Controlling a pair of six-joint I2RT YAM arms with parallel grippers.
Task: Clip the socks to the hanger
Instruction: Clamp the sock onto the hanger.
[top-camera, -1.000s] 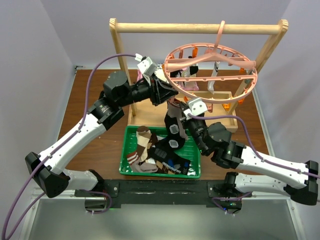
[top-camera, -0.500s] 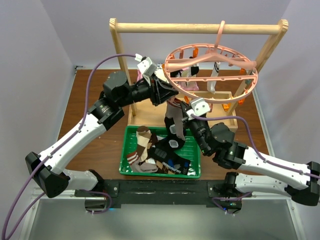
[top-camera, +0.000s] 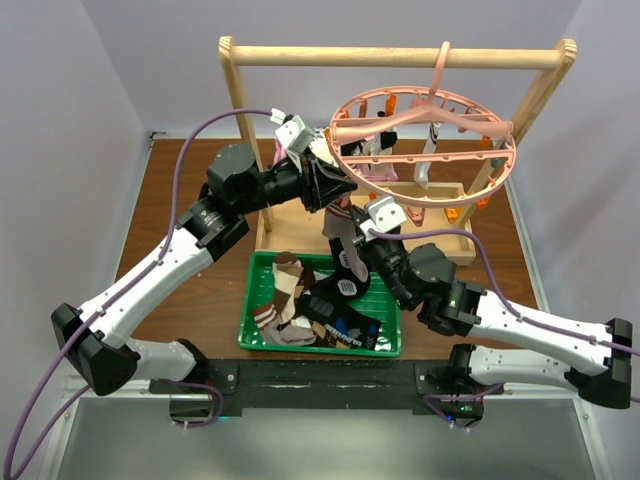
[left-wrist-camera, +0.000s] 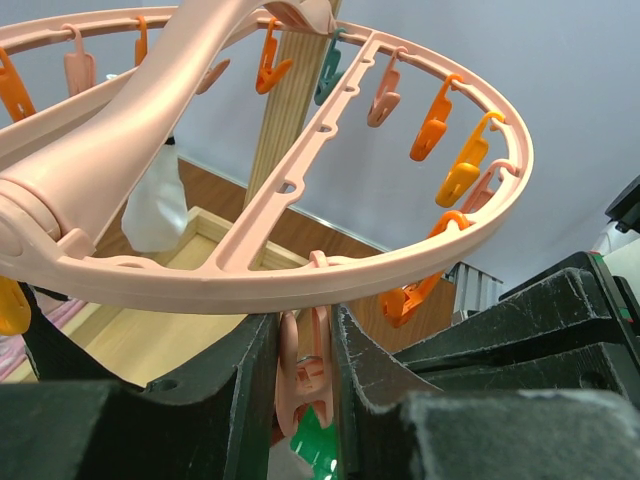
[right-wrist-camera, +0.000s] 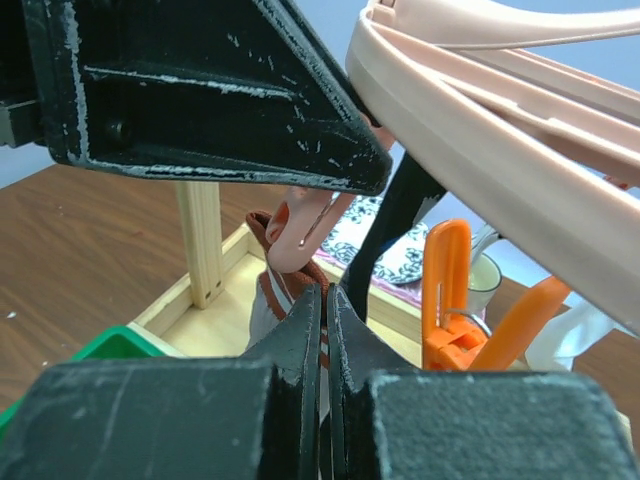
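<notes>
Brown striped sock (right-wrist-camera: 280, 285) is pinched in right gripper (right-wrist-camera: 325, 320), jaws together on it, cuff poking up past the fingertips toward pink clip (left-wrist-camera: 303, 365). Left gripper (left-wrist-camera: 305, 400) squeezes that clip, with hanger (left-wrist-camera: 300, 285) rim just above. Green tray (top-camera: 247, 300) lies below both.

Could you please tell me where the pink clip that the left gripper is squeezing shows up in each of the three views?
Top external: hidden under the hanger's near-left rim, at the left gripper's tips.
Left wrist: the pink clip sits bottom centre, between that gripper's fingers.
Right wrist: the clip is upper centre, just above the right gripper pinching a sock.
Shared landmark: the hanger's pink ring.
</notes>
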